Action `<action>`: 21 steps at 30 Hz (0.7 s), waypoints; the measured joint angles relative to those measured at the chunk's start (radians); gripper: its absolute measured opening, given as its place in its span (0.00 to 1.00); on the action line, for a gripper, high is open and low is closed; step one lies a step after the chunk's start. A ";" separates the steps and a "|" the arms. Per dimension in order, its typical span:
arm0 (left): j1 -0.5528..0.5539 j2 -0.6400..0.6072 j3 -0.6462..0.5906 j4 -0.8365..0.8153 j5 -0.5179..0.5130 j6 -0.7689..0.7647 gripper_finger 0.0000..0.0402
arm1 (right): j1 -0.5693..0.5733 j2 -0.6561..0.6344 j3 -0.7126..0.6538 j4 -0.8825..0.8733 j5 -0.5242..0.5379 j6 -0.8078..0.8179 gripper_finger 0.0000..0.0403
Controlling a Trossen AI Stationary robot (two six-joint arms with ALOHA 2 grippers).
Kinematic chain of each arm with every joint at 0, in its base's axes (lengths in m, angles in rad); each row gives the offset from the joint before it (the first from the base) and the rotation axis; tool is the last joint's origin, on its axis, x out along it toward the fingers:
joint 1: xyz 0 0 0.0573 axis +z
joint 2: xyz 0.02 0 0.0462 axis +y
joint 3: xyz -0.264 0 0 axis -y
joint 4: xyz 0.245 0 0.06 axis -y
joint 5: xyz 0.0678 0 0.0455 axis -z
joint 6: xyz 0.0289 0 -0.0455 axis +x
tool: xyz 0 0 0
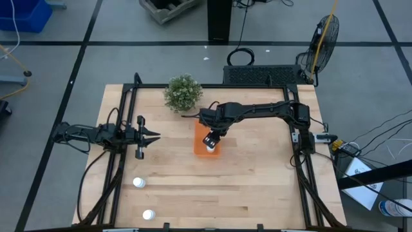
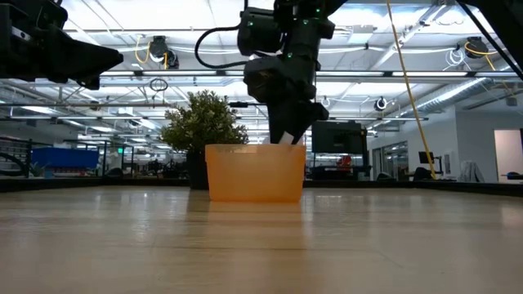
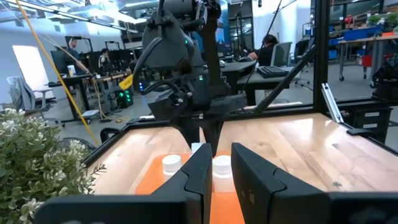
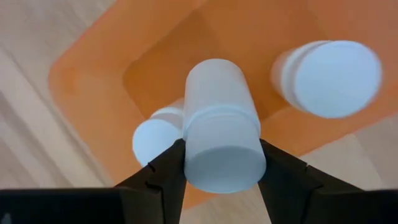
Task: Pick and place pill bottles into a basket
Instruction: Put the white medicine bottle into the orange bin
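Bottle (image 4: pixel 221 127), smooth white cylinder, pinched in right tool (image 1: pixel 210 142) just above orange basket (image 1: pixel 199 149) mid-bench; two more lie inside. Two bottles (image 1: pixel 138 183) stand near left edge. Left tool (image 1: pixel 153 136), nearly closed, waits left over open bench (image 1: pixel 257 180).

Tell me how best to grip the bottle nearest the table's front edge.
Judging by the high view, that bottle stands upright, round cap up, apart from its neighbour. Grip the cylindrical body just under the cap, coming straight down. The left gripper is nearer; the right gripper holds a bottle over the basket.
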 joint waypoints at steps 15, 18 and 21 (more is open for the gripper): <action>0.000 0.000 0.000 0.000 0.000 0.000 0.17 | 0.013 0.000 0.000 -0.051 -0.024 -0.147 0.41; 0.000 0.000 0.000 0.000 0.000 0.000 0.17 | 0.017 0.000 0.000 -0.078 0.005 -0.191 0.41; 0.000 0.000 0.000 0.000 0.000 0.000 0.17 | 0.026 0.000 0.000 -0.089 0.047 -0.233 0.41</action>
